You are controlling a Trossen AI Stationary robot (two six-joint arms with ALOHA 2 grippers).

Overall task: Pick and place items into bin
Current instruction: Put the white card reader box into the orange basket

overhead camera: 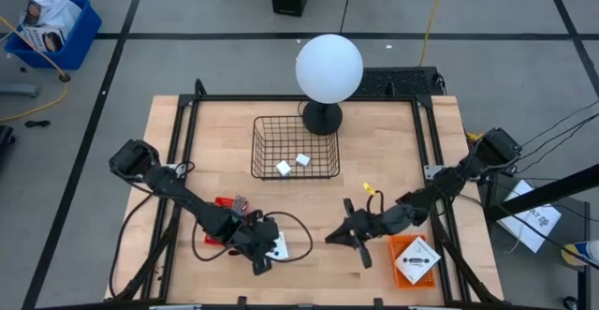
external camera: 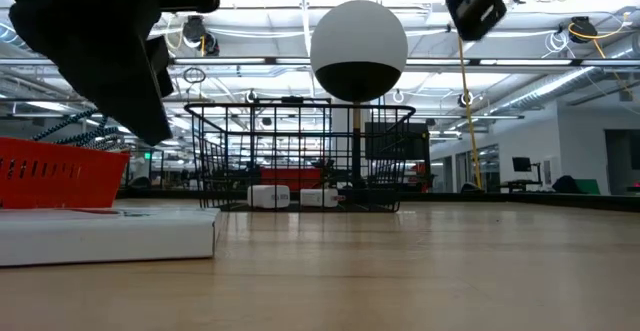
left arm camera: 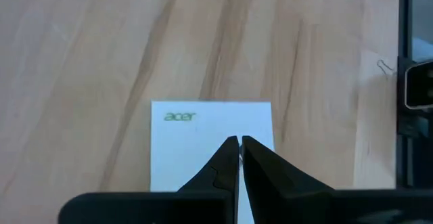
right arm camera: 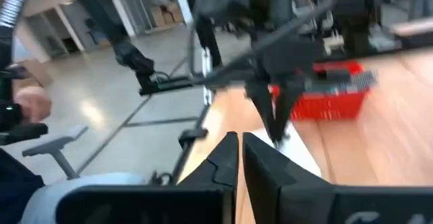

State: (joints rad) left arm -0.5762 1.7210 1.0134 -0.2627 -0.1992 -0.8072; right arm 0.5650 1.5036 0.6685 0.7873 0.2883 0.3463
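Note:
The black wire bin (overhead camera: 295,146) stands mid-table with two tiny white blocks (overhead camera: 284,169) (overhead camera: 302,159) on its floor; they also show in the low view (external camera: 268,197). A white flat card marked "acer" (left arm camera: 203,126) lies near the table's near edge (overhead camera: 279,245). My left gripper (left arm camera: 239,141) hangs shut right above it (overhead camera: 265,254), and the low view shows its tip (external camera: 155,131) clear of the card (external camera: 100,236). My right gripper (overhead camera: 348,238) is shut and raised, holding nothing (right arm camera: 239,137). A white box in an orange basket (overhead camera: 415,258) lies to its right. No teal-handled tool shows.
A red object (overhead camera: 225,203) lies left of the "acer" card. A small yellow piece (overhead camera: 371,188) sits near the right arm. A white globe on a black base (overhead camera: 328,66) stands just behind the bin. Black frame rails run along the table's sides.

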